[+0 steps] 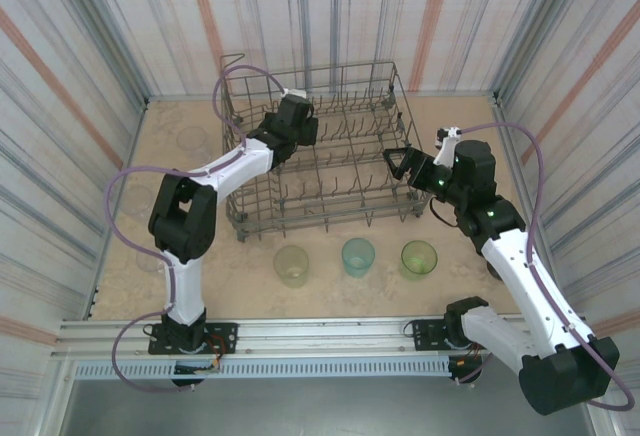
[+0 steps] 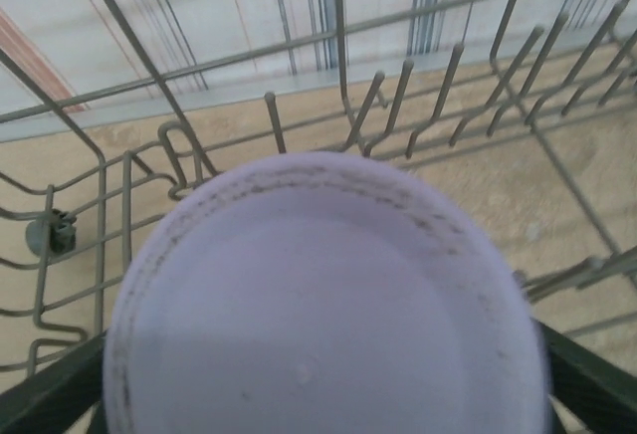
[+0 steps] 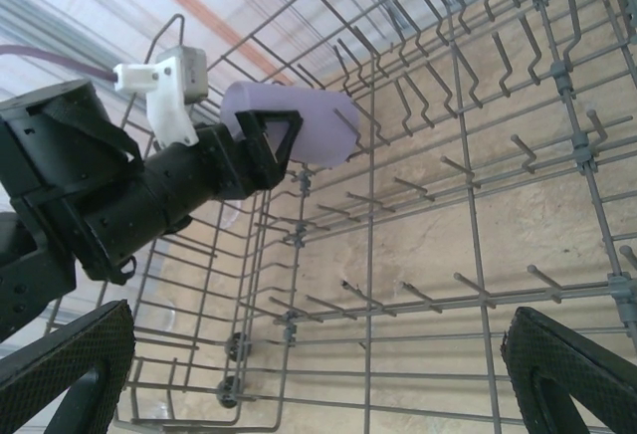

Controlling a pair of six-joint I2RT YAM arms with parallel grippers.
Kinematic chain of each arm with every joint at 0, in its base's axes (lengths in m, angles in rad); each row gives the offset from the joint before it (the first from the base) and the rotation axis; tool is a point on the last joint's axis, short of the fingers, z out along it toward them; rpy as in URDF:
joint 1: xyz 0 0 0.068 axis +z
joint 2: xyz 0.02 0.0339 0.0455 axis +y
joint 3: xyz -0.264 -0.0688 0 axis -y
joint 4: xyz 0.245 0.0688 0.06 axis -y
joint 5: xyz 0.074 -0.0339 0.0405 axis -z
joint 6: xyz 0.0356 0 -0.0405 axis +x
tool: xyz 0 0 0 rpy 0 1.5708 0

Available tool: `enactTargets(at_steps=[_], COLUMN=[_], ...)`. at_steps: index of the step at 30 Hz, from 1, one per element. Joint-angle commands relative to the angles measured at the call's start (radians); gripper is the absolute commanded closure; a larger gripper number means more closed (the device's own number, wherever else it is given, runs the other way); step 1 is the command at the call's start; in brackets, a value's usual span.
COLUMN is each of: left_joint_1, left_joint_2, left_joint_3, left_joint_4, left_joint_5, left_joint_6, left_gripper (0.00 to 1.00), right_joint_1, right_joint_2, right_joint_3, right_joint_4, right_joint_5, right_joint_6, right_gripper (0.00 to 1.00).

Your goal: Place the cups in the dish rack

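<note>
"So, what is the overhead feed giving you?"

"I am seeing my left gripper (image 1: 295, 121) reaching down inside the dish rack (image 1: 330, 214), over its far-left rows. I judge I am setting a cup among the tines (image 1: 350, 106) there. My right gripper (image 1: 418, 184) is hovering at the rack's right edge, jaws spread wide and carrying nothing, probably staying out of the way. A yellow-green cup (image 1: 292, 264), a teal cup (image 1: 358, 256) and a second yellow-green cup (image 1: 419, 259) are waiting upright in a row on the worktop (image 1: 240, 286), just in front of the rack."

"And the left wrist?"

"The lavender cup (image 2: 328, 305) is showing me a closed round end, its base I think. It is sitting between my fingers (image 2: 45, 399), with tines rising just behind. Whether I am clamping it or letting go, I cannot tell."

"Right wrist?"

"It is looking across the rack. The lavender cup is lying tilted between the left gripper's fingers, inside the rack, likely being angled to settle against the tines."
</note>
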Motion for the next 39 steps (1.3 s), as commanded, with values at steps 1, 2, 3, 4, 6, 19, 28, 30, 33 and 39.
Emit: enactTargets(at_steps=[1, 2, 3, 4, 6, 19, 28, 30, 33, 39], left_joint_1=[0.025, 0.025, 0.025, 0.025, 0.026, 0.049, 0.062, 0.063, 0.063, 0.063], left_joint_2=[-0.009, -0.009, -0.01, -0.013, -0.021, -0.151, -0.225, -0.244, -0.279, -0.358], left_joint_3=[0.026, 0.031, 0.035, 0.037, 0.043, 0.095, 0.068, 0.058, 0.041, -0.012], left_joint_4=[-0.131, -0.134, -0.137, -0.138, -0.147, -0.275, -0.323, -0.333, -0.354, -0.374], left_joint_5=[-0.083, -0.083, -0.082, -0.083, -0.083, 0.044, 0.082, 0.09, 0.102, 0.138], left_joint_6=[-0.01, -0.011, -0.012, -0.012, -0.017, -0.072, -0.096, -0.101, -0.11, -0.109], left_gripper=[0.02, 0.01, 0.01, 0.01, 0.02, 0.01, 0.01, 0.01, 0.01, 0.01], right_joint_1=[0.006, 0.005, 0.006, 0.005, 0.006, 0.01, 0.022, 0.025, 0.033, 0.069], right_joint_2=[-0.018, -0.018, -0.019, -0.021, -0.024, -0.029, -0.043, -0.044, -0.046, -0.048], right_joint_3=[0.042, 0.043, 0.043, 0.045, 0.043, 0.032, 0.026, 0.028, 0.026, 0.031], right_joint_4=[-0.009, -0.012, -0.014, -0.016, -0.016, -0.034, -0.047, -0.052, -0.07, -0.125], right_joint_5=[0.017, 0.017, 0.017, 0.016, 0.017, 0.013, 0.024, 0.025, 0.031, 0.069], right_joint_6=[0.016, 0.016, 0.016, 0.016, 0.018, 0.038, 0.049, 0.049, 0.049, 0.051], right_gripper=[0.01, 0.01, 0.01, 0.01, 0.01, 0.01, 0.01, 0.01, 0.01, 0.01])
